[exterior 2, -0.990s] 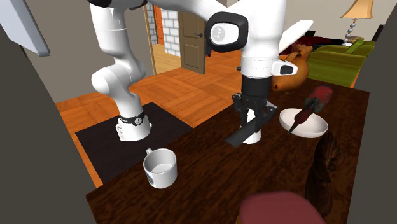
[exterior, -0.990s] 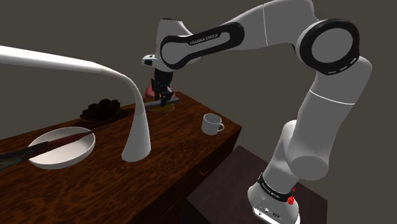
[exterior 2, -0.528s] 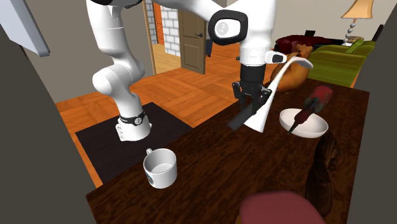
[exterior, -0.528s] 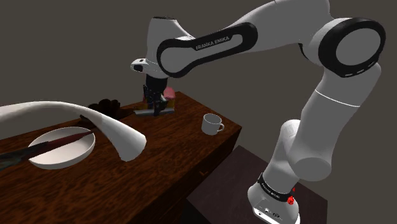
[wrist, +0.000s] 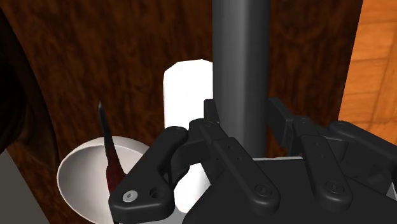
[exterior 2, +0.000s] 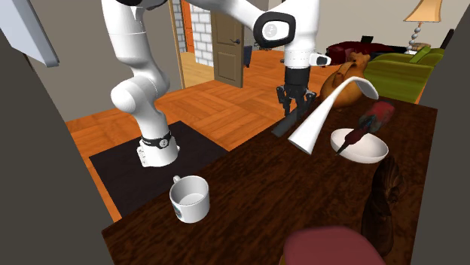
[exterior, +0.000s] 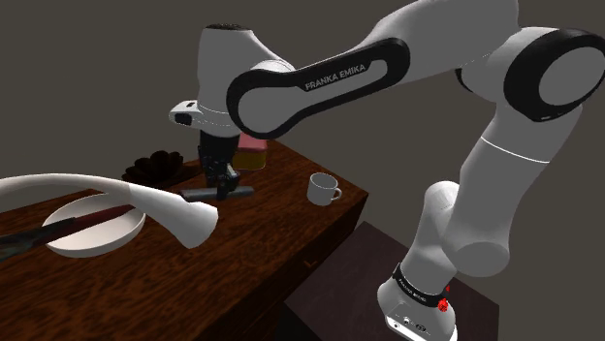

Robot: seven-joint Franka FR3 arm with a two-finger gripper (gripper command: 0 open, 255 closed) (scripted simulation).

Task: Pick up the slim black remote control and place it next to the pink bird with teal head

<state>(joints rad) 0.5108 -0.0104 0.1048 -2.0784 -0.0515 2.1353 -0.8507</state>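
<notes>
My gripper (exterior: pixel 222 180) is shut on the slim dark remote (exterior: pixel 217 193), which hangs crosswise above the wooden table (exterior: pixel 281 221). In the second exterior view the gripper (exterior 2: pixel 294 106) holds the remote (exterior 2: pixel 285 126) slanting down. Seen from the wrist, the remote (wrist: pixel 239 63) runs straight out from between the fingers of the gripper (wrist: pixel 238 122). A pink-topped yellow block stands behind the arm near the table's far end, to the shoulder view's right of the gripper. A dark pink shape (exterior 2: pixel 331 247) lies at the near table edge.
A white curved lamp-like thing (exterior: pixel 167 209) leans over beside the gripper, tipped (exterior 2: pixel 324 114) against the remote's side. A white bowl (exterior: pixel 97 250) with the dark pink bird with the teal head sits beyond it. A white mug (exterior: pixel 322 189) stands near the table edge, and a dark pinecone-like object (exterior: pixel 155 167) at the back.
The gripper has carried the remote toward the shoulder view's left, away from the pink-topped yellow block. The white curved thing, upright a second ago, has tipped over toward the bowl.
</notes>
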